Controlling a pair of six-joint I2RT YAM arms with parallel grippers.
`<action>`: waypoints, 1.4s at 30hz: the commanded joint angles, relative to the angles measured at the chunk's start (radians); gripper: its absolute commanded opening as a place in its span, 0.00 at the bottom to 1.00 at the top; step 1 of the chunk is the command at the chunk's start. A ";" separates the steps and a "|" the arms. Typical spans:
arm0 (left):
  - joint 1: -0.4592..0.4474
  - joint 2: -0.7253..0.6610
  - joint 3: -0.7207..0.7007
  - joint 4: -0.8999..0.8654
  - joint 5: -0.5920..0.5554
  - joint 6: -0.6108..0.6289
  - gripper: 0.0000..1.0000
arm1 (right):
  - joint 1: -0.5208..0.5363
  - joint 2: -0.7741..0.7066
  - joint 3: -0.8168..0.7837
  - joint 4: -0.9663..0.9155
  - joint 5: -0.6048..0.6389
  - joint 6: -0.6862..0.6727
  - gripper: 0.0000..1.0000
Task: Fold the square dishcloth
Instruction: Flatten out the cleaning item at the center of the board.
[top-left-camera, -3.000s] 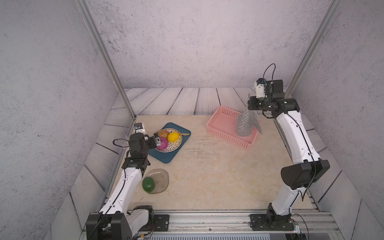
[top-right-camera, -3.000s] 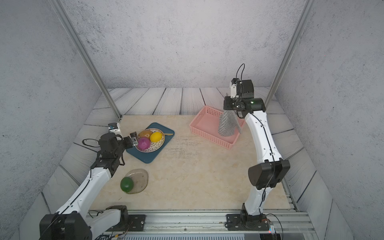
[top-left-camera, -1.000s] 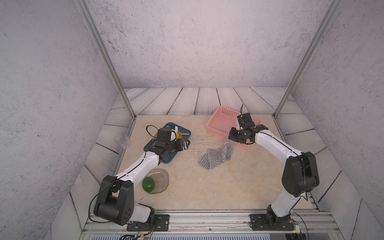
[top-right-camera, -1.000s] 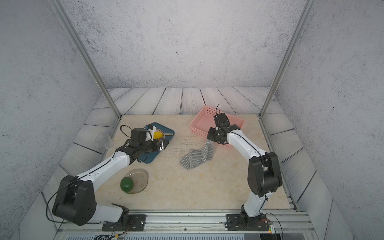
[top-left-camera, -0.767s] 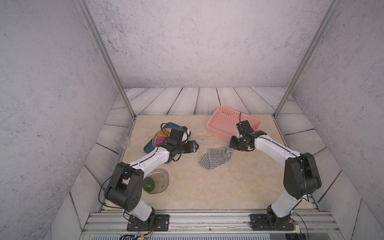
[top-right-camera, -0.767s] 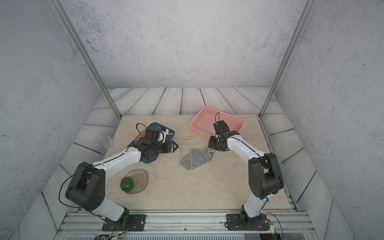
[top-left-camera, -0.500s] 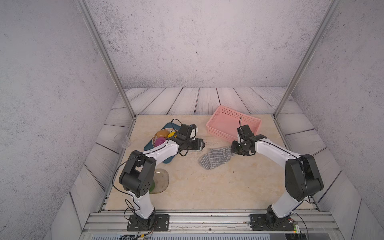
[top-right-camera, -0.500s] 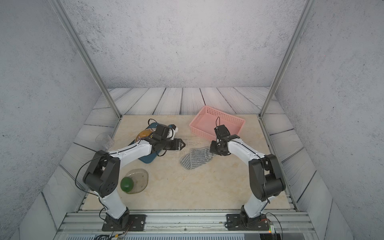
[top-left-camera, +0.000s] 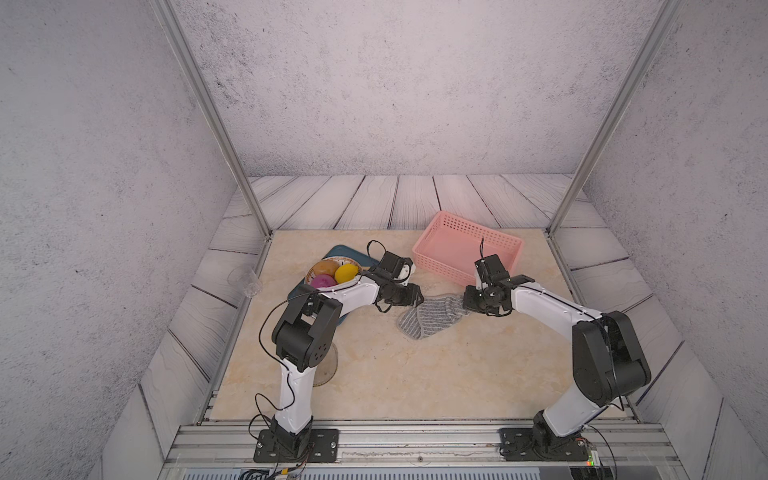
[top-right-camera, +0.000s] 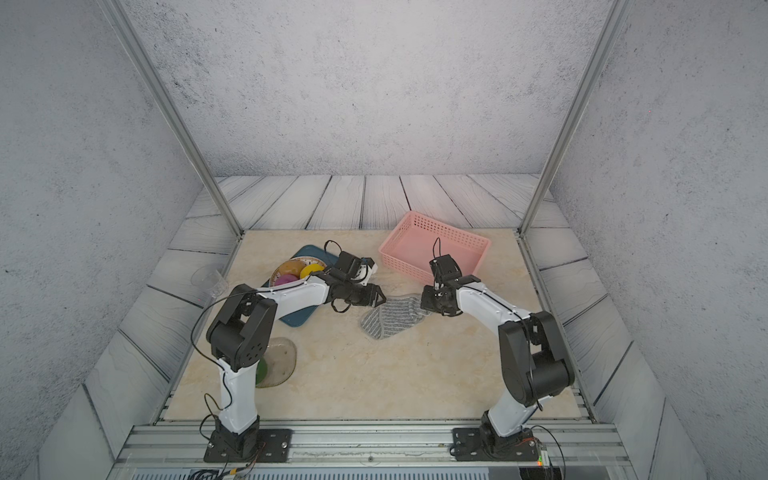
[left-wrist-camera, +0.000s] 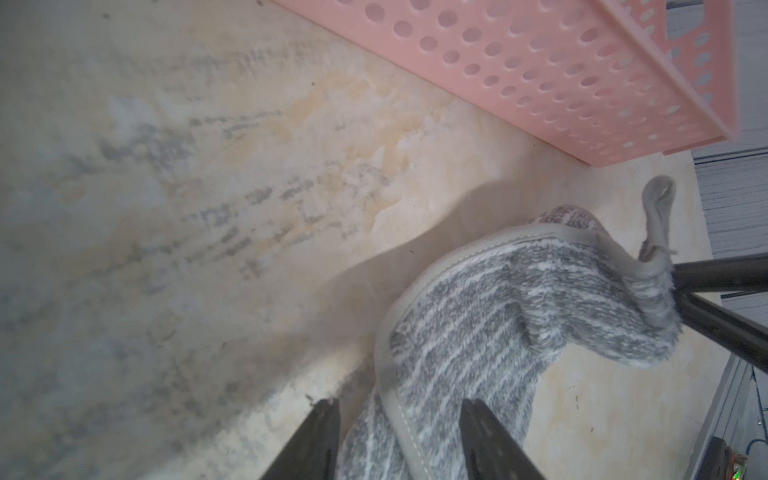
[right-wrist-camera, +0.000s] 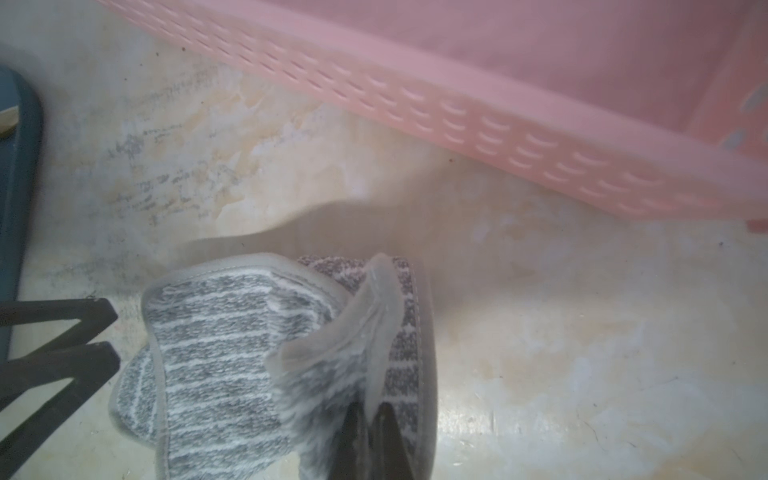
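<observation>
The square dishcloth (top-left-camera: 430, 318) lies crumpled on the table (top-left-camera: 415, 374), in front of the pink basket (top-left-camera: 442, 266) and between both tools. The right tool (right-wrist-camera: 368, 415) is pinched shut on a raised corner of the cloth. The left tool (left-wrist-camera: 399, 409) has its jaws apart astride the hemmed edge; whether they press it is unclear. The left arm (top-right-camera: 245, 332) hides part of a glass dish (top-right-camera: 278, 361). The table is beige and marbled, ringed by grey plank panels (top-left-camera: 374, 203) and speckled walls (top-left-camera: 395, 83).
</observation>
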 joint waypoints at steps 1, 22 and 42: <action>-0.003 0.034 0.044 -0.024 0.012 0.017 0.52 | 0.001 -0.033 -0.017 0.002 0.022 -0.012 0.00; -0.003 0.087 0.079 0.006 0.068 -0.017 0.00 | 0.001 -0.053 -0.031 -0.002 0.040 -0.021 0.01; 0.001 -0.443 -0.108 -0.060 -0.089 0.031 0.00 | 0.002 -0.357 -0.047 -0.079 0.186 -0.151 0.00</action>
